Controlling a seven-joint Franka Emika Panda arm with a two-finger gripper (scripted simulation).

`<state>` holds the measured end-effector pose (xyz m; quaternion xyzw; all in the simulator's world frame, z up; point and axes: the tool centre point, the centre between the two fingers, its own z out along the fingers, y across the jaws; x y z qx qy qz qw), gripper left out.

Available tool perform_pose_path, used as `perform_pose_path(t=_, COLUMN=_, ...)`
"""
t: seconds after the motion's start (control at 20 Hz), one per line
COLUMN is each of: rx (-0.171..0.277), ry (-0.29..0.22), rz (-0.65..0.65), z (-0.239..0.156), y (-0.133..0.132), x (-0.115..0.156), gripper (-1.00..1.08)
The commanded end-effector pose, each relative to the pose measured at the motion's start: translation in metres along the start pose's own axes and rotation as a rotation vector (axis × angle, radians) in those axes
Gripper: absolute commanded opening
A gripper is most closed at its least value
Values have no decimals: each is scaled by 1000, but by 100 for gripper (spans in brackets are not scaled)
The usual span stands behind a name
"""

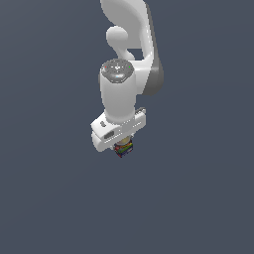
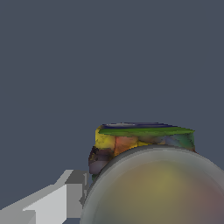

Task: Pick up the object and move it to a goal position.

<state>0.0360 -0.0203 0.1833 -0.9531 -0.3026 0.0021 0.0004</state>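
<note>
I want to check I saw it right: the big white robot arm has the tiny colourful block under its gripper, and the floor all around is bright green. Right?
Almost. The floor is plain dark grey-blue, not bright green, as the exterior view shows. The tiny colourful block does sit right under the white gripper.

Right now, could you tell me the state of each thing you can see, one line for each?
gripper: pointing down, directly over the object; the fingers are mostly hidden, so open or shut cannot be told.
object: right under the gripper, only its multicoloured edge showing in the exterior view; held or merely beneath, unclear.
rounded top: blurred, very close to the wrist camera, covering most of the object's coloured body.
</note>
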Motion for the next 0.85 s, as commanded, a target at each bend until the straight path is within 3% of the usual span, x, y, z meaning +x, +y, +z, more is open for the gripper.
perform_pose_path(t=0.0, rx=-2, ry=4, rz=-1, z=-22, y=11, x=-16, gripper=-100)
perform_pose_path(t=0.4, rx=-1, ry=4, rz=-1, z=-69, y=37, x=-54, gripper=-100)
perform_pose_path(t=0.8, rx=-2, ry=4, rz=-1, z=-81, y=45, x=-61, gripper=-100)
